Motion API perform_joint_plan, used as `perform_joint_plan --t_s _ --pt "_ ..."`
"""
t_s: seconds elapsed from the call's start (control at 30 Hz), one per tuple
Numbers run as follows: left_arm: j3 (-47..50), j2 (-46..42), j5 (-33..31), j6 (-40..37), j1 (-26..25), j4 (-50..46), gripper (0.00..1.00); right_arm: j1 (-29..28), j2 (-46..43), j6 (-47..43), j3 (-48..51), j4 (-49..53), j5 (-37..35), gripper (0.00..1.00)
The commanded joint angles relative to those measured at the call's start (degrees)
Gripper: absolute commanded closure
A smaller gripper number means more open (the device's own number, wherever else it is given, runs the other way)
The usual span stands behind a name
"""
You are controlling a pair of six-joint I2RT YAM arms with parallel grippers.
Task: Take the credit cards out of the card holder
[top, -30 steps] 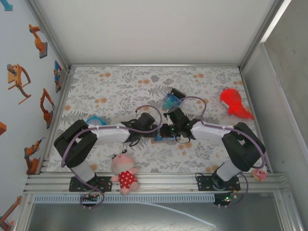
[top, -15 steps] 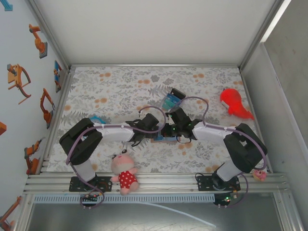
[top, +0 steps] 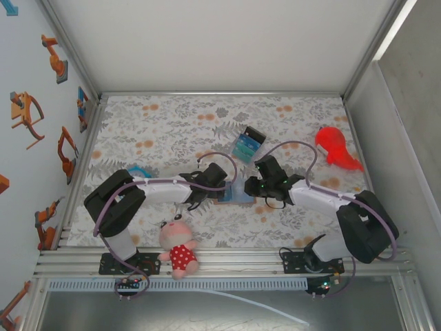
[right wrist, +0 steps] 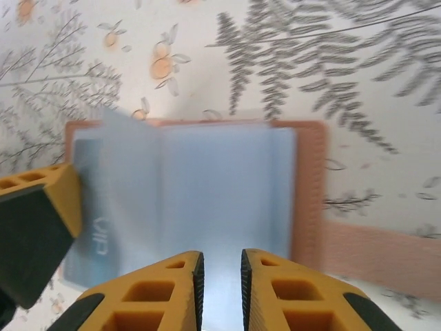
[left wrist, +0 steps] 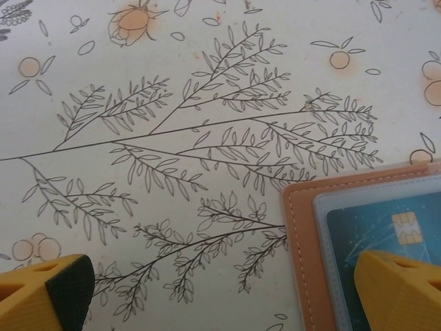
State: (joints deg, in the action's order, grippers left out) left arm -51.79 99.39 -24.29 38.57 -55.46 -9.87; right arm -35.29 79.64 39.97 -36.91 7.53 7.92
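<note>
- the table (top: 172, 117), covered in a cloth printed with grey leaves and orange flowers, takes up the whole work area.
- both arms reach in toward the middle, and their grippers meet over the card holder (top: 240, 194).
- my left gripper (top: 222, 185) has its fingers spread wide. on the left wrist camera the left gripper (left wrist: 220, 289) has one fingertip over bare cloth and the other over the holder's corner.
- my right gripper (top: 256, 189) faces it from the other side. on the right wrist camera the right gripper (right wrist: 222, 276) has its fingers parted by only a narrow slit, with nothing between them.
- a plush doll in a red dotted dress (top: 178, 246) sits at the near edge, just beside the left arm's base.
- a red toy (top: 335, 147) lies well apart, near the right wall.
- the card holder (right wrist: 227, 186) lies flat and open, blue-grey pages up, inside a pinkish-tan border (left wrist: 303, 241). the page looks blurred.
- a black, blue and teal striped block (top: 247, 143) lies just behind the grippers.
- a teal card with a gold chip (left wrist: 375, 227) sits under a clear sleeve.
- the tan closing tab (right wrist: 372, 248) sticks out on the cloth.
- a left finger (right wrist: 38, 227) touches the holder's edge.
</note>
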Motion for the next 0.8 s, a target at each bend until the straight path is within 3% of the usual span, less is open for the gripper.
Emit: perform_joint_plan --t_s 0.0,0.47,0.77 --pt "1.24 -1.23 -1.32 1.11 -0.02 -5.34 0.03 1.49 -1.54 -0.06 0.86 4.03 -2.99 0.78" --pt "-0.36 -1.77 -1.1 2.15 -1.78 -4.39 0.03 2.59 -6.61 -2.67 -1.58 8.79 -3.09 0.77" --pt "-3.93 -1.48 0.08 0.19 -2.55 -3.19 0.03 2.59 -5.11 1.39 0.71 -4.35 10.45 0.78"
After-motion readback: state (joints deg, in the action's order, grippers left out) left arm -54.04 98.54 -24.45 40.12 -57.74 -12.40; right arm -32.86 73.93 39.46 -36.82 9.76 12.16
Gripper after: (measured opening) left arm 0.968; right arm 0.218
